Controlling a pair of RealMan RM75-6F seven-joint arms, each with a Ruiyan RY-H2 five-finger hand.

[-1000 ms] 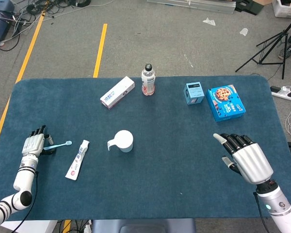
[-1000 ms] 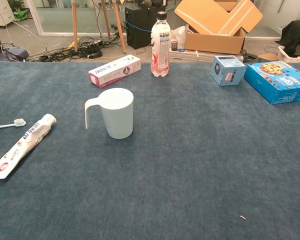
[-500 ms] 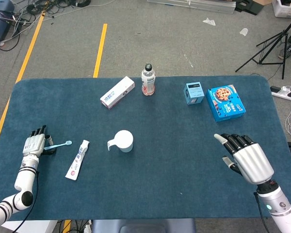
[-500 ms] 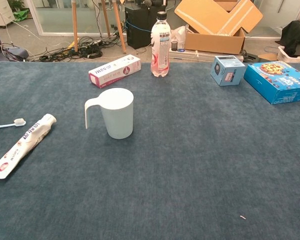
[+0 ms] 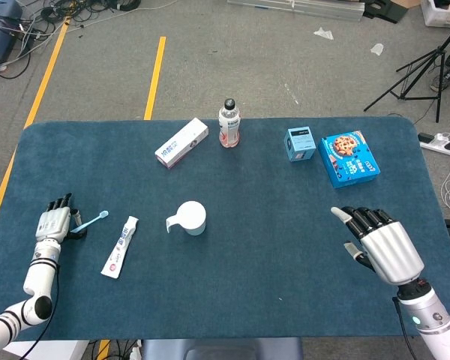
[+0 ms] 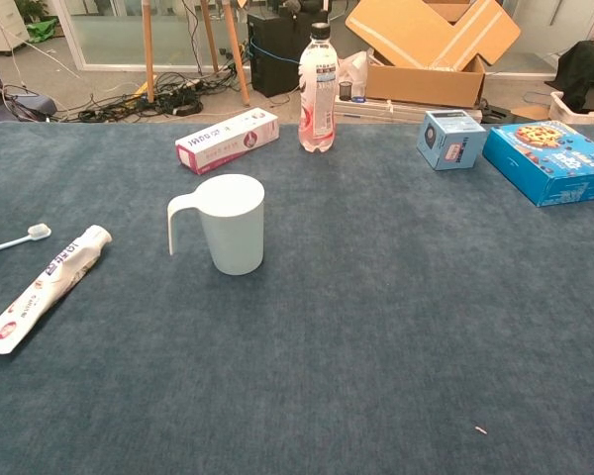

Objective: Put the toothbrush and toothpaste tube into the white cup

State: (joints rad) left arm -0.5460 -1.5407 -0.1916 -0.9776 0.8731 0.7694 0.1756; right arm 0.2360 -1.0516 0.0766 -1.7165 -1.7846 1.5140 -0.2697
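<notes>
- Left hand [image 5: 52, 223]: we hold the toothbrush [image 5: 92, 220] by its handle, head tilted up, well left of the white cup [image 5: 191, 217].
- Toothpaste tube [image 5: 120, 246]: flat, between both.
- Right hand [image 5: 380, 241]: released, fingers apart.
- Advice: carry high, then lower the toothbrush into the cup.

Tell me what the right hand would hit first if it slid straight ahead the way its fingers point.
Probably nothing: the right hand points mostly left and slightly forward over bare table, passing in front of the small blue box. Depth is unclear, so this is hedged.
</notes>
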